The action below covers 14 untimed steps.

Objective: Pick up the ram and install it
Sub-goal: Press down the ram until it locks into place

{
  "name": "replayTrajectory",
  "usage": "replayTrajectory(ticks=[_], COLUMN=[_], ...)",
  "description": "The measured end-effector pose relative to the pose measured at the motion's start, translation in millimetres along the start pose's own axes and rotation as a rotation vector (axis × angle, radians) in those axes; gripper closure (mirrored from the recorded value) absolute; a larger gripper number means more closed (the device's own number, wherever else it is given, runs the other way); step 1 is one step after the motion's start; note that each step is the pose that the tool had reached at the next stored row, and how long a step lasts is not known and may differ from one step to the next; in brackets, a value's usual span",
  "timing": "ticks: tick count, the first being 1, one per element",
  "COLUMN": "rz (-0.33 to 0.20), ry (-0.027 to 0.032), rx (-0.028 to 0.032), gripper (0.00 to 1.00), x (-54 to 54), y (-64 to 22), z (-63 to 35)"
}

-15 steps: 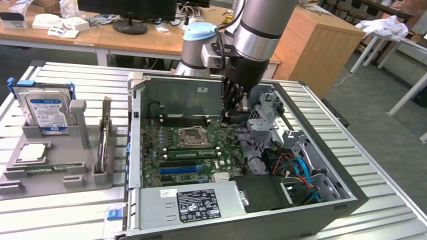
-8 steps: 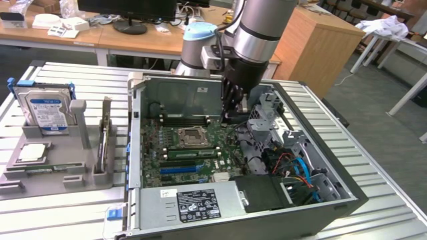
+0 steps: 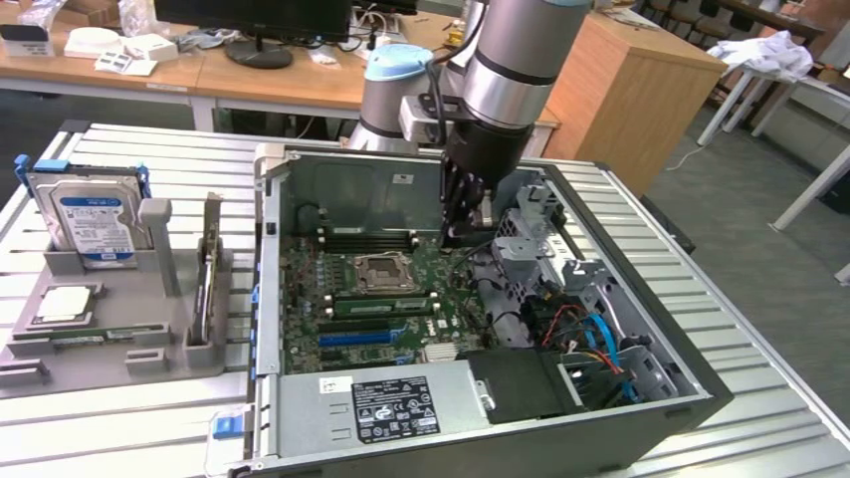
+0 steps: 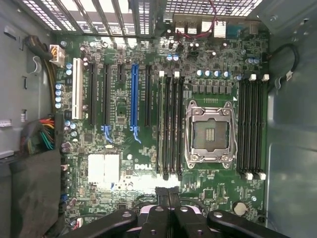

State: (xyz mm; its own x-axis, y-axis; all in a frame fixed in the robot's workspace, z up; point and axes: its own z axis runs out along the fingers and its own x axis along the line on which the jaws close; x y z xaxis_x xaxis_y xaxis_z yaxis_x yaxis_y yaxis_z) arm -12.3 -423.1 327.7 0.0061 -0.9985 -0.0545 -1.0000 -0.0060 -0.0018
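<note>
My gripper [image 4: 168,194] is closed, nothing between its fingers, poised over the motherboard [image 4: 124,129]; black memory slots [image 4: 171,124] lie just beneath.

Bright, even room light falls from above on the open computer case [image 3: 358,189], leaving only soft shadows. The robot arm [image 3: 512,70] shows pale highlights on its metal sleeve and darkens the motherboard [image 3: 385,299] just beneath it. In the wrist view, glare whitens the motherboard's near edge, the vent grille [image 4: 89,15] beyond it burns out white, and the case walls beside it are dim.
</note>
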Motion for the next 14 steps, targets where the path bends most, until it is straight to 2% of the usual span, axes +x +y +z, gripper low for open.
replayTrajectory(ticks=[8,14], rz=[0.000,0.000], ry=[0.0001,0.0018], rx=[0.0075,0.0076], gripper=[0.89,0.89], x=[0.2,0.4], y=[0.0,0.0], z=[4.4,7.5])
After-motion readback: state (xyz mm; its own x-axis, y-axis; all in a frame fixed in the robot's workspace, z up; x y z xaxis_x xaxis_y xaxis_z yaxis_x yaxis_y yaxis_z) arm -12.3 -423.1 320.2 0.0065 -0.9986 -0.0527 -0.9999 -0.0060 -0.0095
